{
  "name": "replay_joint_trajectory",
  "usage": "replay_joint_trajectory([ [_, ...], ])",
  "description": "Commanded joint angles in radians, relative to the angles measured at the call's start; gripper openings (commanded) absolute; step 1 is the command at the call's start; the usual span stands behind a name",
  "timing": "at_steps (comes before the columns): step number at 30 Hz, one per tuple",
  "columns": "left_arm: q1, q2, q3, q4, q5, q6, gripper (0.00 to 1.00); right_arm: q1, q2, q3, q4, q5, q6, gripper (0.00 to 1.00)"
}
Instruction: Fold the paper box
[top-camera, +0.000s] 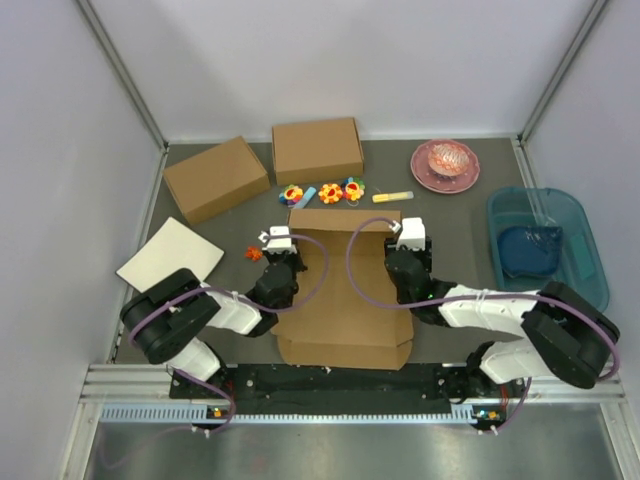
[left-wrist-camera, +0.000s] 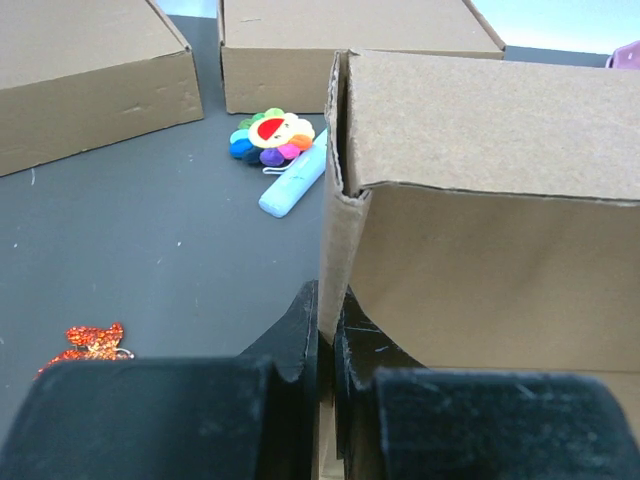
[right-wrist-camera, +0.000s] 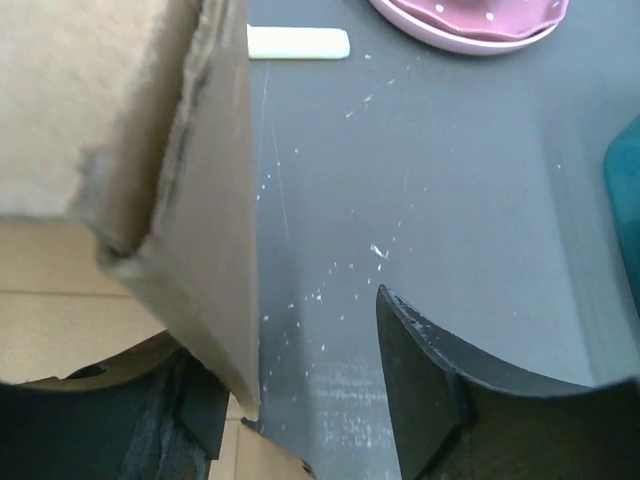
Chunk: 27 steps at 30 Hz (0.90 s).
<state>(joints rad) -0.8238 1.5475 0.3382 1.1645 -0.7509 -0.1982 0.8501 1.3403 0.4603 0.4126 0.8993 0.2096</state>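
Plain brown cardboard paper box (top-camera: 345, 290) sits at centre of the top view, part-formed, with walls raised at its far end. Left gripper (left-wrist-camera: 325, 305) is pinched tight on the left wall. Right gripper (right-wrist-camera: 310, 360) stands spread astride the right wall, seemingly not clamping. Best to close the right gripper first, then swing both walls inward evenly, keeping the corners square.

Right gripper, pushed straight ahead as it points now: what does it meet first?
Likely the upright side wall of the brown cardboard mailer box, standing between the right gripper's fingers.
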Motion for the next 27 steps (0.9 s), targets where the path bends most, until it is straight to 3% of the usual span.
replay_joint_trajectory([
  [1,-0.003,-0.013,-0.005,0.089,-0.117,0.035,0.0,0.024,-0.105,0.038,-0.214,-0.016,0.076,0.58],
  [5,-0.009,-0.018,0.004,0.09,-0.142,0.083,0.0,0.081,-0.214,0.038,-0.303,-0.042,0.082,0.62],
  [9,-0.014,-0.02,0.021,0.075,-0.177,0.109,0.0,0.099,-0.341,0.026,-0.362,-0.265,0.018,0.64],
  [15,-0.023,-0.027,0.032,0.052,-0.206,0.108,0.0,0.102,-0.552,0.024,-0.475,-0.287,0.053,0.66],
  [20,-0.024,-0.021,0.044,0.05,-0.17,0.128,0.0,0.102,-0.703,0.035,-0.469,-0.261,0.094,0.73],
  [23,-0.024,-0.015,0.051,0.054,-0.137,0.14,0.0,0.043,-0.704,0.081,-0.434,-0.304,0.129,0.79],
  [27,-0.024,0.0,0.056,0.054,-0.07,0.129,0.0,-0.135,-0.583,0.179,-0.42,-0.514,0.207,0.8],
])
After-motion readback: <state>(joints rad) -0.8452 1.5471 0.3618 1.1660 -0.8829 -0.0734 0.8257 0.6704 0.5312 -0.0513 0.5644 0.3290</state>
